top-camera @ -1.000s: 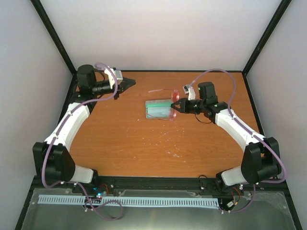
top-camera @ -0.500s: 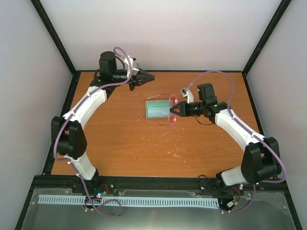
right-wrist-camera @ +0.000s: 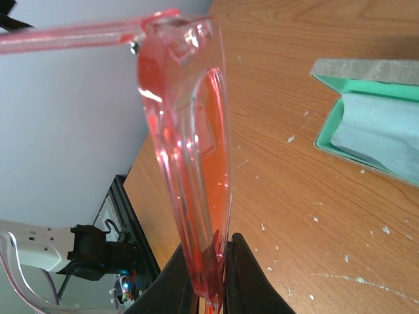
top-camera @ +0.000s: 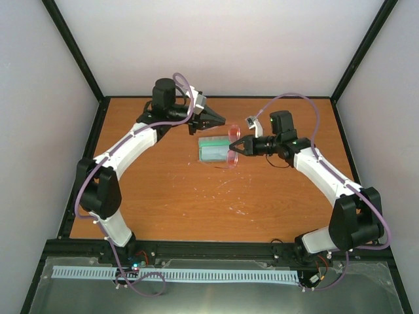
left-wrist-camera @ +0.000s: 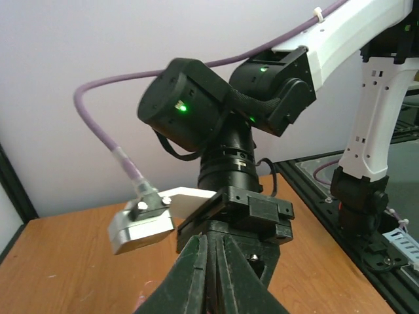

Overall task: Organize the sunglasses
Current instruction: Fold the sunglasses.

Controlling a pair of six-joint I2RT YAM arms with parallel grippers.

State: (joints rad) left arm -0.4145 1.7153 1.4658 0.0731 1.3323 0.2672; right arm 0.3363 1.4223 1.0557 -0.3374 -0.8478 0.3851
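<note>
My right gripper [top-camera: 238,145] is shut on the sunglasses [top-camera: 230,156], a thin red-pink translucent pair, and holds them above the right end of the open grey case [top-camera: 213,149]. In the right wrist view the frame [right-wrist-camera: 190,163] stands on edge, pinched between my fingers at the right gripper [right-wrist-camera: 213,288], with one arm stretching to the upper left. The case [right-wrist-camera: 366,70] shows green lining and the light blue cloth [right-wrist-camera: 383,140] inside. My left gripper [top-camera: 220,121] is shut and empty, just behind the case and close to the glasses. In the left wrist view the left gripper [left-wrist-camera: 209,261] faces the right arm's wrist [left-wrist-camera: 236,163].
The case lies on the orange-brown wooden table [top-camera: 170,190]. Black frame posts and white walls enclose the table at the back and both sides. The two wrists are close together over the case.
My left arm has swung from the back left corner rightward to just behind the case. My right gripper has shifted slightly left with the sunglasses over the case's right end.
</note>
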